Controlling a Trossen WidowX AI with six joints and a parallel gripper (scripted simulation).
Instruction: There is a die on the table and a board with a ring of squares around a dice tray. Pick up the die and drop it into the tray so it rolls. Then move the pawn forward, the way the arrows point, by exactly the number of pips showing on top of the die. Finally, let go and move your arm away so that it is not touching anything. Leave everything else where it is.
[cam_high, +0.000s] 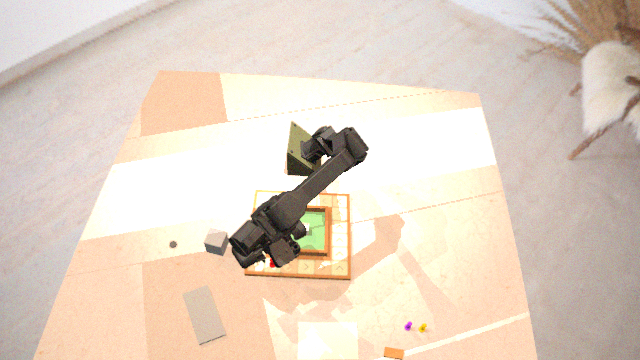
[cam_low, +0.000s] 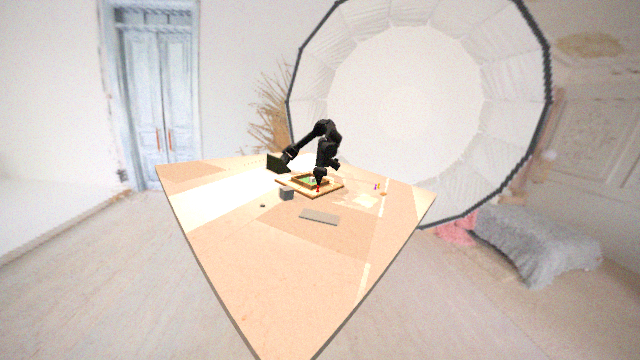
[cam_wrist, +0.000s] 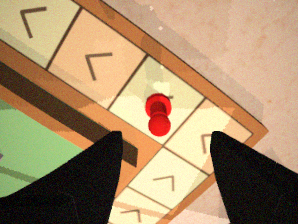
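Observation:
The red pawn (cam_high: 272, 263) (cam_low: 317, 189) (cam_wrist: 159, 120) stands upright on a square beside a corner square of the board (cam_high: 300, 276) (cam_low: 327, 191) (cam_wrist: 182, 72). My gripper (cam_low: 318, 182) (cam_wrist: 166, 140) is open and empty above the board by the pawn. In the wrist view the pawn shows between and slightly beyond the fingertips, not gripped. In the top view the arm hides the fingers. The whitish die (cam_high: 306, 227) (cam_low: 312, 179) lies in the green-floored tray (cam_high: 328, 232) (cam_low: 302, 183); its top pips are too small to read.
A grey block (cam_high: 216, 242) (cam_low: 286, 193), small dark disc (cam_high: 173, 244) (cam_low: 262, 205) and flat grey slab (cam_high: 205, 315) (cam_low: 319, 217) lie off the board. A purple pawn (cam_high: 408, 326), yellow pawn (cam_high: 423, 328) and orange block (cam_high: 394, 353) are farther away. An olive wedge (cam_high: 299, 145) stands by the arm's base.

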